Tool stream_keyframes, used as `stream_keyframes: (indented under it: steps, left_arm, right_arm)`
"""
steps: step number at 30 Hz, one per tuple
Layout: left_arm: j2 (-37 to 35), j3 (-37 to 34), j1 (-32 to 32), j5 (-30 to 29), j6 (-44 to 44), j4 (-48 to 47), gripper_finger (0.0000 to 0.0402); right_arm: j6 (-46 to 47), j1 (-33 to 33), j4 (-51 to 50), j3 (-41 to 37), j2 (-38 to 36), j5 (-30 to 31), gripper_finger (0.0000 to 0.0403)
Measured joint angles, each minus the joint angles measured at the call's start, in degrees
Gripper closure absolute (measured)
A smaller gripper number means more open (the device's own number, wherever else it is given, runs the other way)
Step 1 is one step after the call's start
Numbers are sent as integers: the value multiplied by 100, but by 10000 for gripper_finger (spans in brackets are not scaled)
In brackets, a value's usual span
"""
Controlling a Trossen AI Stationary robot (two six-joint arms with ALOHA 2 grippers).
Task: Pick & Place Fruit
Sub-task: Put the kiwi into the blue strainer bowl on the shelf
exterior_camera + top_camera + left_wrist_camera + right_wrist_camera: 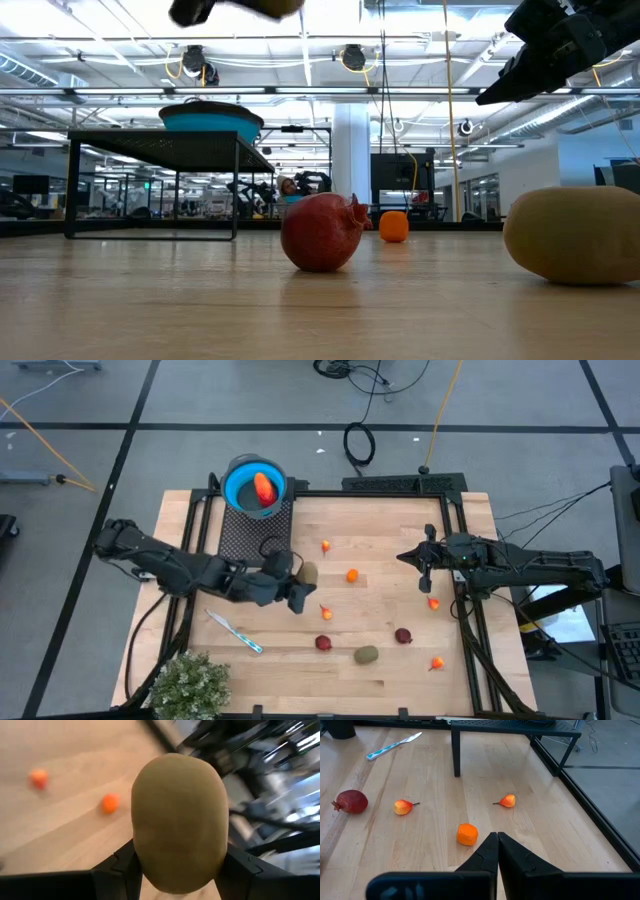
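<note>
Fruit in the grip is an olive-brown oval [179,822], clamped between the two fingers [120,870] of the left end effector [297,582] and held above the wooden desk [380,550] just left of centre in the high view; in the left wrist view its long axis runs straight out along the fingers, blunt end pointing away from the wrist. A second olive-brown oval [366,654] lies on its side on the desk toward the lower middle of the high view, long axis roughly left to right, with a dark red round [323,643] just to its left and another dark red round [403,635] to its upper right. An orange ball [352,574] sits near the centre. A longer red-orange piece [264,488] lies in the blue bowl [240,485] at upper left, slanting slightly. The right end effector [424,568] hovers at centre right, fingers pressed together and empty.
</note>
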Motion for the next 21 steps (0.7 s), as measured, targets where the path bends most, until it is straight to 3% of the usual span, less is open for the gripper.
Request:
stream_keyframes:
  steps: [5, 10, 21]
  left_arm:
    - [-1, 0, 461, 587, -156, -1117, 218]
    - [0, 191, 1005, 787, -32, -2173, 218]
    - [0, 1611, 2254, -13, 1843, -4281, 218]
  right_arm:
    - [0, 1, -1, 0, 0, 0, 401]
    - [-26, 0, -1, 0, 0, 1, 402]
    - [-42, 1, -1, 0, 0, 2, 401]
